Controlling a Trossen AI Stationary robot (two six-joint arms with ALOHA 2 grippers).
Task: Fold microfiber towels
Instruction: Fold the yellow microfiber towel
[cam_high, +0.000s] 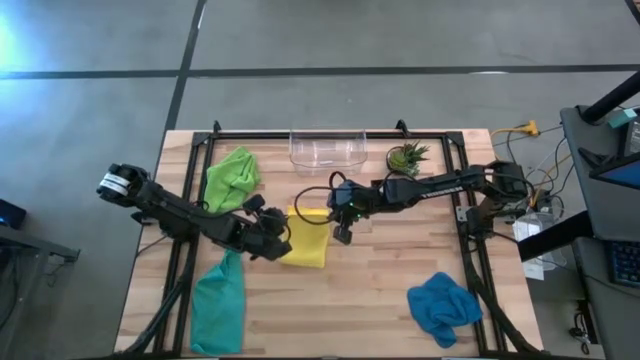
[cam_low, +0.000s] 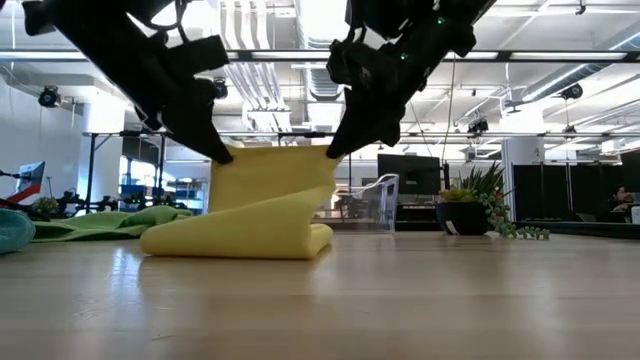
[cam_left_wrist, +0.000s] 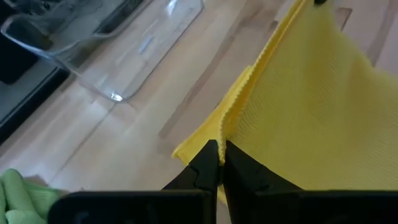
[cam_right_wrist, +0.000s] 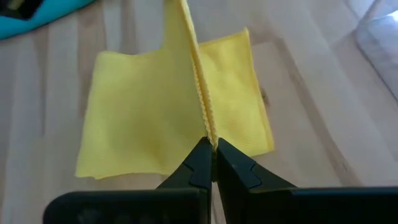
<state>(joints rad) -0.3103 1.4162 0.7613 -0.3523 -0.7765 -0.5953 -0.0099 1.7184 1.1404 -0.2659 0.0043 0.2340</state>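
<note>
Left gripper (cam_high: 272, 238) and right gripper (cam_high: 342, 234) each pinch a corner of the soft yellow microfiber towel (cam_high: 307, 245); uneven travel risks a skewed fold.

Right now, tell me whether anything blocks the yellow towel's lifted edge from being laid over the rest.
Nothing visible does. Both end effectors, left and right, pinch the yellow towel; bare table surrounds it.
</note>
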